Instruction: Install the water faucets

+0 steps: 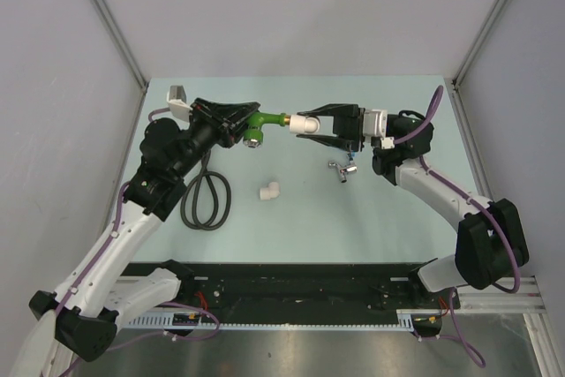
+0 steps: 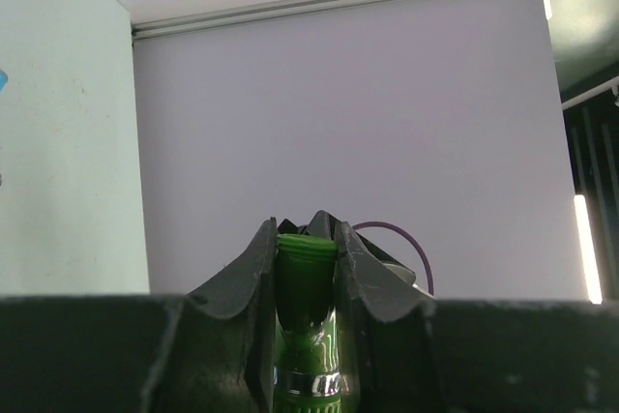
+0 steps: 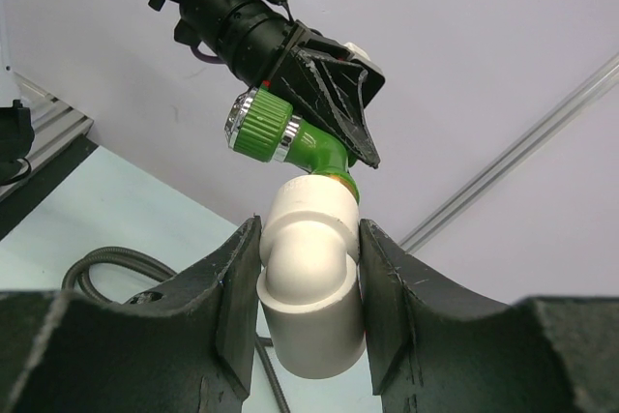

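Two grippers meet head-on over the far half of the table, and a good deal is hidden. From the left wrist, only a slice of the green faucet (image 2: 306,273) shows between the dark fingers (image 2: 248,282); its lower part is cut off at the frame's bottom edge. From the right wrist, the bottom of the held white elbow fitting (image 3: 308,287) shows between the dark fingers. A thin brass ring shows where green meets white, but I cannot tell how deep the thread sits.

Left gripper (image 1: 244,121): fingers pinched on the green faucet's body, the knurled green cap with its chrome ring jutting sideways clear of them. Right gripper (image 1: 306,125): fingers pressed on both flanks of the held white elbow fitting, its mouth facing the faucet, the two parts touching end to end.

Both arms reach forward from their bases and bend inward, wrists level and pointing at each other, the joined parts held above the table (image 1: 371,218).

Blue-handled faucet (image 1: 342,168): lying on the table just beneath the right wrist, apart from both grippers and too small to read in detail. Nearer the bases lie a loose white elbow fitting (image 1: 269,190) and, beside the left arm, the black hose (image 1: 205,202).
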Controlling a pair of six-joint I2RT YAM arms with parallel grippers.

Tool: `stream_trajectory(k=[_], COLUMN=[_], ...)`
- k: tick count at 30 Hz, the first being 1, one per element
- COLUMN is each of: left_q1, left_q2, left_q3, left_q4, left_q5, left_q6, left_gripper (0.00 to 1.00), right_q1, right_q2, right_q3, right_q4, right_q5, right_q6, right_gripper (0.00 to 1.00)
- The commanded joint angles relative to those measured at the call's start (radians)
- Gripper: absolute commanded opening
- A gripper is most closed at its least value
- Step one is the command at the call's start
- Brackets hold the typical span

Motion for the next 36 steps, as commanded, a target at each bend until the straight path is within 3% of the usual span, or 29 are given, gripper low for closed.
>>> stream_trajectory(k=[1, 30, 36], left_q1=[-0.005, -0.006, -0.006], left_q2=[-0.015, -0.002, 0.020], left_q3=[0.019, 0.022, 0.061], left_q4=[0.074, 0.093, 0.047], left_q5=[0.076, 0.122, 0.127], left_q6=[-0.023, -0.014, 0.063], left_gripper=[0.00, 0.00, 0.00], right_q1=[0.015, 0.031, 0.021], right_q2=[-0.010, 0.022, 0.030], right_q3=[0.056, 0.095, 0.102], right_q4=[0.284, 0.283, 0.251], right_q5=[0.031, 0.002, -0.009], right_q6=[-0.013, 0.021, 0.035], right_gripper=[0.00, 0.00, 0.00])
